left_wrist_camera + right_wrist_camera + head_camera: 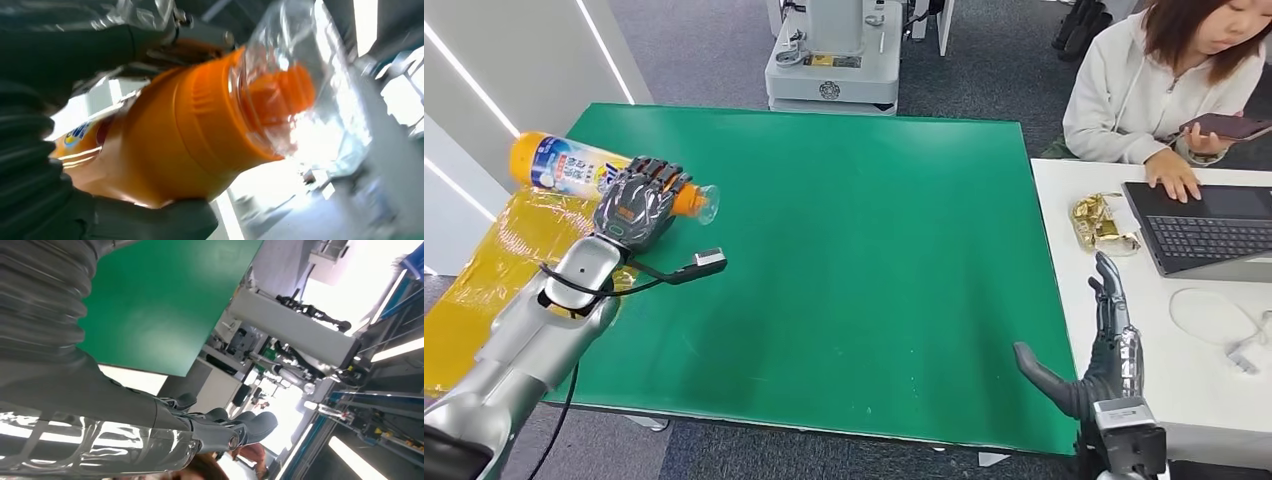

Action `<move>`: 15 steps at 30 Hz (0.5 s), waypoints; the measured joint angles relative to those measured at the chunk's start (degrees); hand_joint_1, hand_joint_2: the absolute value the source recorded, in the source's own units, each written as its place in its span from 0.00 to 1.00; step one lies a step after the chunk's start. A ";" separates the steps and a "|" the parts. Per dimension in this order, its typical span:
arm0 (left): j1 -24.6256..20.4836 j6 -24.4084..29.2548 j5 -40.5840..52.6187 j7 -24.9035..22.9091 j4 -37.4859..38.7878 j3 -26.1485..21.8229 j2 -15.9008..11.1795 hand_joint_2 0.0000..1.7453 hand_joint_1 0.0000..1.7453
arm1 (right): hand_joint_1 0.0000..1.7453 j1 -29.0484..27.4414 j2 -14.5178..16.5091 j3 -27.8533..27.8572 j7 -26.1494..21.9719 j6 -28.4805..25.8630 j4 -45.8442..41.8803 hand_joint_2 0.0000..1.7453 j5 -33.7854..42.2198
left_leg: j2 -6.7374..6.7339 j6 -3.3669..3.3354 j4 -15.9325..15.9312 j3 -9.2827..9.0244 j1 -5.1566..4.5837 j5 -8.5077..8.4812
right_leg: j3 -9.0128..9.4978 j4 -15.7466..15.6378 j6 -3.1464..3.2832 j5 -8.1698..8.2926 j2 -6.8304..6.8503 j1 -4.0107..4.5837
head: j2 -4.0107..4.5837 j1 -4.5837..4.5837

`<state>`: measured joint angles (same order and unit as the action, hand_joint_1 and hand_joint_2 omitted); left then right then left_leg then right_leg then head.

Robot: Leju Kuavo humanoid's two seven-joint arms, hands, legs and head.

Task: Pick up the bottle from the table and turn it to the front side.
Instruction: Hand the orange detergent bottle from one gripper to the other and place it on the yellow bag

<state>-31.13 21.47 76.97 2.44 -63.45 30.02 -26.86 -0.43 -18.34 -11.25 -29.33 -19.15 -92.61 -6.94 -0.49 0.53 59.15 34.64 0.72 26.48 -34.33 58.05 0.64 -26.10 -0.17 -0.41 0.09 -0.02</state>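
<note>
- Head view: we see the left hand (pixel 637 203) lifted over the left edge of the green table (pixel 844 260), with its fingers wrapped around an orange bottle (pixel 564 165).
- The bottle lies almost on its side in this grip, off the table surface. Its base points to the left, past the table edge, and its clear cap (pixel 706 203) points to the right, over the green surface.
- A blue and white label is on the part of the bottle that sticks out left of the hand.
- In the left wrist view we see the orange bottle (pixel 165 145) close up, pressed between the thick grey thumb and the darker fingers. The clear cap (pixel 310 90) covers an orange spout.
- The right hand (pixel 1096 345) is at the right front corner of the green table. Its fingers are straight and spread, the thumb points to the left, and it holds nothing.
- In the right wrist view the fingers (pixel 250 422) of the right hand are stretched out in the air, apart from the green table (pixel 160 300).
- A yellow box (pixel 494 260) lies on the left end of the table, under the left arm.
- At a white desk (pixel 1214 390) on the right, a person (pixel 1169 80) sits with a laptop (pixel 1209 228) and a phone.
</note>
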 joint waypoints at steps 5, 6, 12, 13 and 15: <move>12.30 -2.47 0.35 -2.20 -5.62 -6.77 -3.74 1.00 1.00 | 0.00 -3.19 2.43 3.50 1.18 2.88 -3.51 1.00 -3.65 | -0.07 0.07 -0.01 -0.01 0.02 0.10 | -0.10 -0.01 0.05 -0.18 -0.07 0.02 | 0.00 -0.01; 14.32 -3.37 0.80 -2.28 -6.42 -8.07 -4.03 1.00 1.00 | 0.00 -3.62 3.07 4.25 1.12 3.66 -4.15 1.00 -4.47 | -0.03 0.08 -0.01 0.00 0.03 0.11 | -0.09 -0.01 0.05 -0.21 -0.04 0.02 | 0.00 -0.01; 20.58 -5.21 3.21 -2.02 -6.51 -13.26 -2.88 1.00 1.00 | 0.00 -4.28 6.21 6.43 0.52 6.24 -6.38 1.00 -8.29 | 0.02 0.08 -0.02 0.02 0.05 0.12 | -0.05 -0.02 0.04 -0.24 0.01 0.03 | 0.00 0.01; 20.93 -4.92 3.59 -1.75 -5.76 -13.83 -2.24 1.00 1.00 | 0.00 -4.24 6.51 6.47 0.62 6.37 -6.59 1.00 -8.52 | 0.03 0.08 -0.02 0.01 0.05 0.12 | -0.04 -0.02 0.04 -0.23 0.02 0.03 | 0.00 0.01; 21.21 -3.78 4.42 -1.12 -3.61 -14.52 -0.97 1.00 1.00 | 0.00 -4.05 6.94 6.46 1.06 6.57 -6.87 1.00 -8.82 | 0.06 0.08 -0.01 0.00 0.05 0.12 | 0.00 -0.02 0.04 -0.22 0.06 0.03 | 0.00 0.01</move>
<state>-9.92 17.68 81.39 1.31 -67.06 15.50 -27.83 -4.48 -11.40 -4.79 -28.27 -12.57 -99.48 -15.76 -0.43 0.61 59.14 34.64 0.77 26.60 -34.33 58.03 0.68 -26.32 -0.11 -0.38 0.09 -0.02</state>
